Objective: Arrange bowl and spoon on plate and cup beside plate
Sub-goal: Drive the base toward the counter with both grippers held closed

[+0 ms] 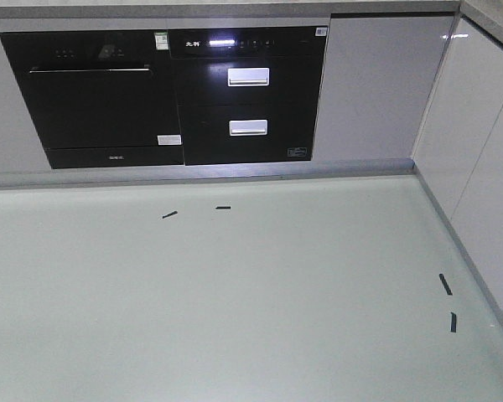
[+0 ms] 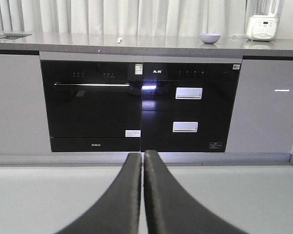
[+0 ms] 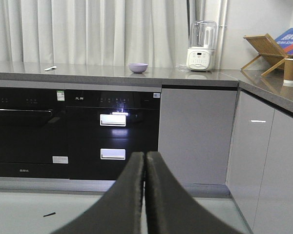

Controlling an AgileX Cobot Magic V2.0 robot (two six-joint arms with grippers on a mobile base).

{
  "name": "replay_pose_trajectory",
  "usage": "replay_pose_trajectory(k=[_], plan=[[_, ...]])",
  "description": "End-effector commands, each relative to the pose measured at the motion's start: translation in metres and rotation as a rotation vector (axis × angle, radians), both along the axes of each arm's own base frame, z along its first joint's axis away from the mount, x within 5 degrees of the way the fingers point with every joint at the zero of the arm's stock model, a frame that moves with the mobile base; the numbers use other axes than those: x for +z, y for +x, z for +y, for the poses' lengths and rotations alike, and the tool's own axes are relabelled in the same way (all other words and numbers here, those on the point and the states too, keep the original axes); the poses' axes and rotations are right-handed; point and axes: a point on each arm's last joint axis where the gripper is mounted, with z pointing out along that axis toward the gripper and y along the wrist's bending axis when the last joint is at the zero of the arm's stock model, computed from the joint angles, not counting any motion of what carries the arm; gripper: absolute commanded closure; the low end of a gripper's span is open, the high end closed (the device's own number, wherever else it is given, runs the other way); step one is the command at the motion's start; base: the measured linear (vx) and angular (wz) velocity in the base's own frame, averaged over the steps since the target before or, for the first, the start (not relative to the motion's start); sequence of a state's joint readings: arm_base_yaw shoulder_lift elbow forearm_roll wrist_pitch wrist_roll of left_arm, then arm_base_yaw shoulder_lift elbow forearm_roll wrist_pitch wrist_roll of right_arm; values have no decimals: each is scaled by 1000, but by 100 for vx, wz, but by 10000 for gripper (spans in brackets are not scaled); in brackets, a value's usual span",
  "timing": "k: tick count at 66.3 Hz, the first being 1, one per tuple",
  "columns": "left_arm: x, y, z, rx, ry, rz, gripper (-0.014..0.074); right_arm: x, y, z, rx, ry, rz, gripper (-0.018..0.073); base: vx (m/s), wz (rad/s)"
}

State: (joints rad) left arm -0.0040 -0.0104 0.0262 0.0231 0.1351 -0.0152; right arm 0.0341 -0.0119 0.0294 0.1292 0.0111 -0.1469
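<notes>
Left gripper [image 2: 143, 155] and right gripper [image 3: 145, 155]: found clenched, gripping nothing. Well ahead and above, on the counter [image 3: 88, 74]: bowl [image 3: 137, 68], spoon [image 3: 50, 68] further left, cup [image 3: 292, 72] far right. Plate not sighted. Judged necessary: closing on the counter first, then opening before reaching.

My front camera sits high and tilts down at the floor [image 1: 235, 318], with the ovens [image 1: 163, 96] across the frame's top. Both wrist cameras sit low, facing level at those ovens, and share the bowl [image 2: 210, 37] on the counter [image 2: 63, 43] above. The left faces squarely; the right is angled toward the corner cabinets [image 3: 263, 156].
</notes>
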Motion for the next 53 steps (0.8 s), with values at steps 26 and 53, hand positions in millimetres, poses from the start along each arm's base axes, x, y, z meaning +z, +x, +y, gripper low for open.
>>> replay_pose_trajectory(k=[26,53], plan=[[-2,0,0,-3,-18,-58,602,5,-1,-1,-15,-8,-76,563,0,0],[-2,0,0,-3,-18,-58,602,5,-1,-1,-15,-8,-76,563,0,0]])
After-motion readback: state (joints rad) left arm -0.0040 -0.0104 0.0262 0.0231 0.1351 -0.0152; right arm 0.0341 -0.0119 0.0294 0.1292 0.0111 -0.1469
